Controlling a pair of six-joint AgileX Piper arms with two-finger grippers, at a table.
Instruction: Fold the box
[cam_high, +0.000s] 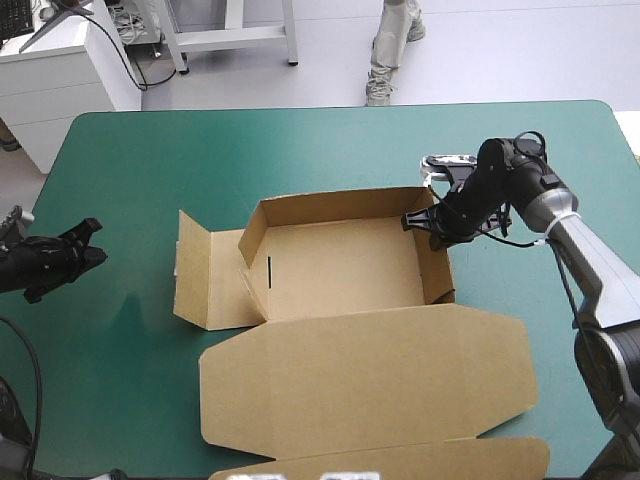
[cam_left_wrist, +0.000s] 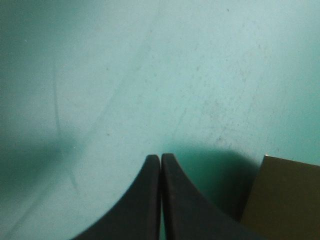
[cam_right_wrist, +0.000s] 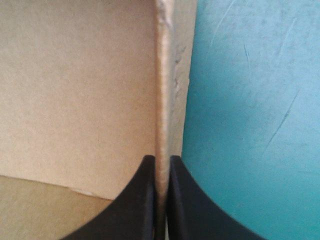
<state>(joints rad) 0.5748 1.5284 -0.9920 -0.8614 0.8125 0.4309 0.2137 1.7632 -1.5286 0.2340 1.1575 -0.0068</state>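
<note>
one box (cam_high: 345, 265), walls up, lid flat. right gripper (cam_high: 420, 222) is clamped on its right wall. left gripper (cam_high: 92, 252) sits pressed together, well left of the box.

a table with a smooth teal-green cover (cam_high: 250, 150) fills most of the high view. its far edge runs across the upper part of the frame, and both far corners are rounded. the cover lies flat (plain, one colour all over). the right wrist view shows thin pale scratches (cam_right_wrist: 282, 117) slanting across it. the left wrist view shows a faint curved line (cam_left_wrist: 56, 100) and small dark specks (cam_left_wrist: 220, 107). past the table's corner in the upper left of the high view stands a white cabinet (cam_high: 55, 75) with drawer fronts, on pale grey floor (cam_high: 330, 60).
</note>
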